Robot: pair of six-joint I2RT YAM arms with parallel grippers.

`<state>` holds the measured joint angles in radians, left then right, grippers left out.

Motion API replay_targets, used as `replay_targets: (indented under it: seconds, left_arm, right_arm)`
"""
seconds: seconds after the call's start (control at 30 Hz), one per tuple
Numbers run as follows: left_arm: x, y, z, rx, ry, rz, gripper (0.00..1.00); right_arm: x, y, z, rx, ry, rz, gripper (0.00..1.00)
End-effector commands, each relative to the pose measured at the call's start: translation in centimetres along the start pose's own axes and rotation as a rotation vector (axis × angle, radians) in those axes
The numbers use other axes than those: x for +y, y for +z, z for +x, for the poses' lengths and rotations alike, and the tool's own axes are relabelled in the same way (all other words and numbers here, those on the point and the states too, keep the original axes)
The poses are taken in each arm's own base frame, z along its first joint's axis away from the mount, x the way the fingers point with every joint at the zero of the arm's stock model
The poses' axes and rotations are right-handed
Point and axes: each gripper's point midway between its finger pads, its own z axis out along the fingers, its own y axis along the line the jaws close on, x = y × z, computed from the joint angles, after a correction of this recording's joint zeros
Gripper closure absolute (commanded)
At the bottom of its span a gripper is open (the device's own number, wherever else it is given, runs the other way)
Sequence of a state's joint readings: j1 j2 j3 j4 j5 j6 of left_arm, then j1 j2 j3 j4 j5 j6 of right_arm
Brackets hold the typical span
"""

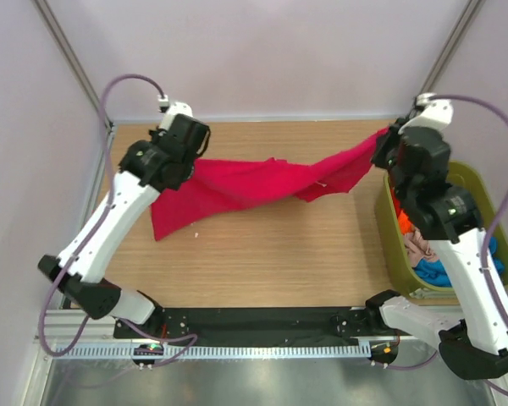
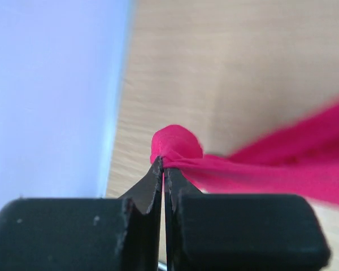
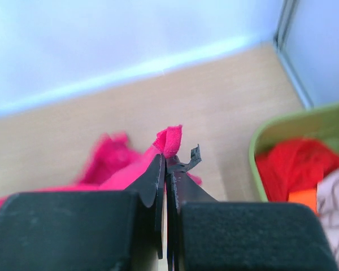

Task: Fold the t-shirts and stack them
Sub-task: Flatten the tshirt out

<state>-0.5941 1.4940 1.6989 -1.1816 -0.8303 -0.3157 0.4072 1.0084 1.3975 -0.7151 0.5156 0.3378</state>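
Note:
A large crimson-red t-shirt (image 1: 254, 184) hangs stretched across the back of the table between both arms, sagging in the middle with a flap drooping at the left. My left gripper (image 2: 163, 165) is shut on a bunched edge of the red t-shirt (image 2: 178, 144) near the back left wall. At the back right, my right gripper (image 3: 167, 160) is shut on another pinch of the same t-shirt (image 3: 170, 139). More t-shirts lie in the tub: an orange-red one (image 3: 291, 164), a beige-pink one (image 1: 417, 245) and a blue one (image 1: 432, 271).
An olive-green plastic tub (image 1: 388, 233) stands at the right edge under my right arm. White walls close the back and both sides, with metal frame posts at the corners. The wooden tabletop (image 1: 279, 254) lies bare in front of the shirt.

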Motion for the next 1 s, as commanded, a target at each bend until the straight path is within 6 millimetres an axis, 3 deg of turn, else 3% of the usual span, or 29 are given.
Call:
replay_targets:
  seconds: [0.0,0.07,0.1,0.2,0.23,0.37,0.43,0.5,0.73,0.8,0.9,0.97]
  left_arm:
    - [10.6,-5.1,-3.2,-0.169,-0.027,-0.290,1.00]
    - [13.2,-7.1,-5.3,-0.275,-0.094,-0.330,1.00]
    - [15.1,-8.7,-5.5,-0.324,-0.164,-0.330,1.00]
    - [17.9,-11.5,-6.4,-0.427,-0.333,-0.299,1.00]
    - [19.2,-12.7,-6.1,-0.458,-0.381,-0.285,1.00]
    - [20.9,-14.9,-6.1,-0.541,-0.483,-0.198,1.00]
    - [20.0,-15.2,-6.7,-0.571,-0.475,-0.115,1.00]
    - [18.8,-15.0,-7.3,-0.583,-0.445,-0.070,1.00]
    - [13.0,-10.4,-9.3,-0.503,-0.272,-0.059,1.00]
    - [12.2,-9.3,-10.3,-0.494,-0.278,-0.061,1.00]
    - [12.4,-9.1,-11.3,-0.490,-0.283,-0.078,1.00]
    - [13.0,-9.5,-11.7,-0.501,-0.296,-0.091,1.00]
  right_arm:
    - [-0.2,-4.3,-11.6,-0.308,0.109,-0.016,0.99]
    - [0.0,-6.6,-15.1,-0.395,0.148,-0.058,0.99]
    - [0.1,-7.7,-16.1,-0.428,0.149,-0.088,0.99]
    - [0.0,-11.4,-18.6,-0.535,0.179,-0.189,0.99]
    - [0.9,-12.9,-19.3,-0.567,0.175,-0.275,0.99]
    - [0.9,-17.1,-20.1,-0.663,0.200,-0.408,0.99]
    - [0.9,-17.9,-20.4,-0.693,0.186,-0.431,0.99]
    - [1.4,-17.7,-20.6,-0.696,0.161,-0.441,0.99]
    - [3.5,-10.5,-19.4,-0.598,0.044,-0.322,0.99]
    - [4.4,-7.9,-18.8,-0.568,-0.008,-0.291,0.99]
    - [5.5,-6.1,-19.0,-0.551,-0.053,-0.284,0.99]
    - [5.7,-6.8,-20.1,-0.562,-0.050,-0.298,0.99]
